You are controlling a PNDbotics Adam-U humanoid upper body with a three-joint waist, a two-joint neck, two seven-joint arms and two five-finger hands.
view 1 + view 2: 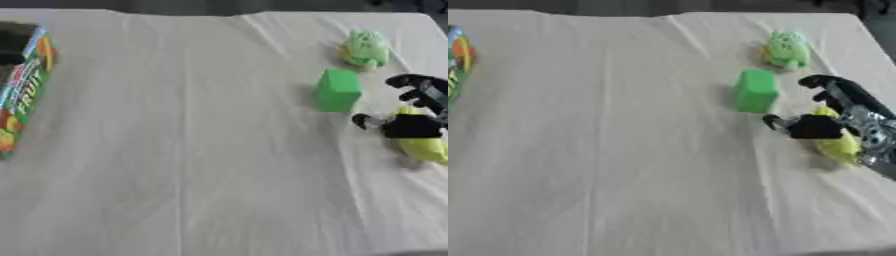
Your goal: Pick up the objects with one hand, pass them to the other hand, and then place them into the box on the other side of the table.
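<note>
Right hand point(833, 117) fingers point(820, 80) open over yellow object point(837, 145) on table point(623, 150); risks nudging nearby green block point(755, 90), slipping grasp.

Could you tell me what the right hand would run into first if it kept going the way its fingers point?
Probably the green block: the right hand, over a yellow object, points up-left towards it, though depth is unclear.

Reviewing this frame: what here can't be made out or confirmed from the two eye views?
- Yellow object: partly covered by the right hand in both views; its full shape is hidden.
- Box: cut off by the left edge in both views; its inside barely shows.
- Light green item: too blurred to identify.
- Left hand: in neither view.
- Green block: clear, untouched.
</note>
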